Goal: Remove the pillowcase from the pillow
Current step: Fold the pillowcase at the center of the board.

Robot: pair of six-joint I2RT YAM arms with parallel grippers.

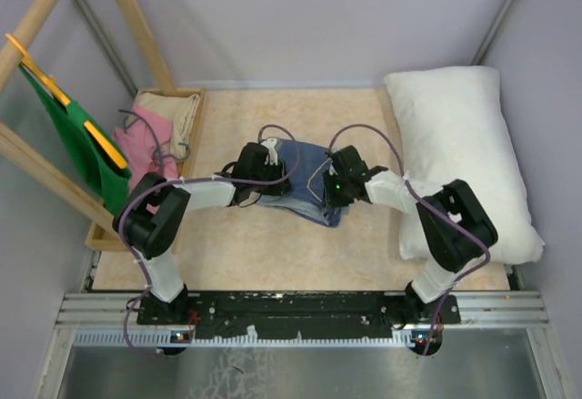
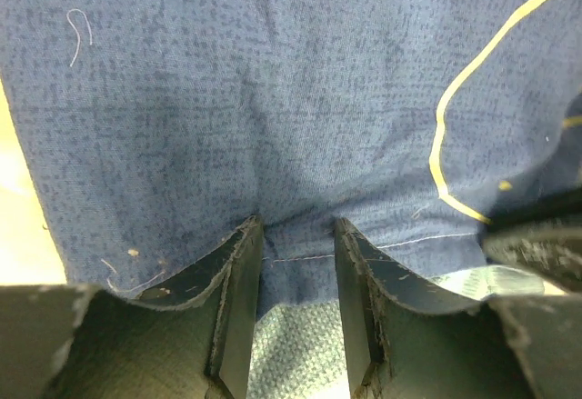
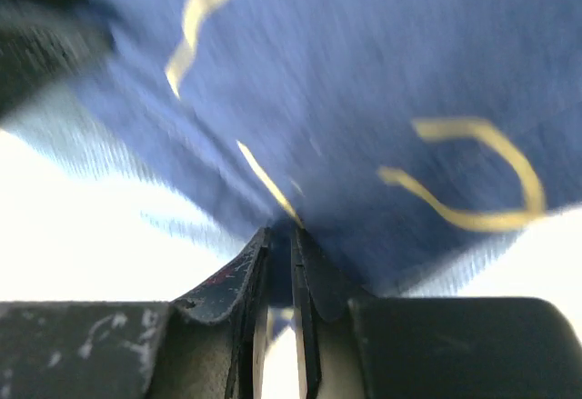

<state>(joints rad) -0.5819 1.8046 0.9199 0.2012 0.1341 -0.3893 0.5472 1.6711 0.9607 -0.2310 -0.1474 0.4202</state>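
The pillowcase lies bunched on the table, directly between the two sets of jaws. Its long axis runs from one gripper across to the other.

The left gripper has its jaws partway apart, and the stitched hem and paler lining fill the gap, but it holds nothing. The right gripper has its jaws drawn narrow, with the navy edge running into the slit. That view is blurred, but it seems to pinch the cloth.

The pillow lies bare, well clear of the cloth, out beyond the right jaws. Its length runs away from the arm bases, and the right arm is the nearer one. By my judgement the cover is already off.

Beyond the left jaws, a wooden tray holds a pink cloth and a cream cloth.
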